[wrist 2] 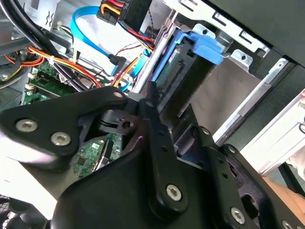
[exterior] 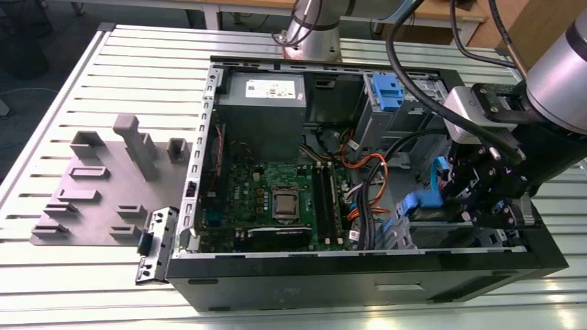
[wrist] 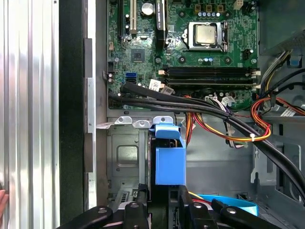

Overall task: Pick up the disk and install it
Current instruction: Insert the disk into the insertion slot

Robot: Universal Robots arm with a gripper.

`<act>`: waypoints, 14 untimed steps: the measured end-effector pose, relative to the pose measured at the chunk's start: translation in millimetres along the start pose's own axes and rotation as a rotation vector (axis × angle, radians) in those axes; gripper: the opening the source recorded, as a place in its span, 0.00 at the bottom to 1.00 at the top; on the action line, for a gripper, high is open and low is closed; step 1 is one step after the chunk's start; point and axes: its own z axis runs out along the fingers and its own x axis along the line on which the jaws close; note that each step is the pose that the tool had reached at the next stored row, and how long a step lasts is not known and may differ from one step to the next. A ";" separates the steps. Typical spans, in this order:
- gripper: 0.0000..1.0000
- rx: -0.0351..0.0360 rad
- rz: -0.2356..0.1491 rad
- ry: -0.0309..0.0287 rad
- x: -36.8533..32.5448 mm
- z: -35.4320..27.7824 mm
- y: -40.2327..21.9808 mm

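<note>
Here's the disk [wrist: 169, 164] in the first wrist view: a bright blue plastic frame clipped round a flat, dark slab, seen edge-on. The second wrist view shows its broad dark face and a blue tab at the end. It stands on its edge in the metal drive cage [wrist: 125, 157], just beside the motherboard [exterior: 275, 199]. That puts it around four o'clock inside the open computer case [exterior: 367, 271].

The gripper [exterior: 491, 206] reaches down into that same corner. Its two black fingers [wrist: 141, 198] are drawn in against the disk's two sides, one on each, holding it between them.

Now the count from the exterior view:
- One disk and one gripper.
- One spare blue bracket [exterior: 386, 91], up in the bay at one o'clock.
- One grey power supply box [exterior: 261, 96] at eleven o'clock.
- One motherboard in the middle.
- One grey fixture plate [exterior: 101, 185], lying on the slatted table [exterior: 82, 289] at nine o'clock, close beside the case.
</note>
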 end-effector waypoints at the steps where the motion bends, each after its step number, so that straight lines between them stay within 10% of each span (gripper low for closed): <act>1: 0.36 0.0000 0.000 -0.0001 0.0 0.1 0.0; 14: 0.42 0.0000 0.000 -0.0001 -0.1 -3.6 0.0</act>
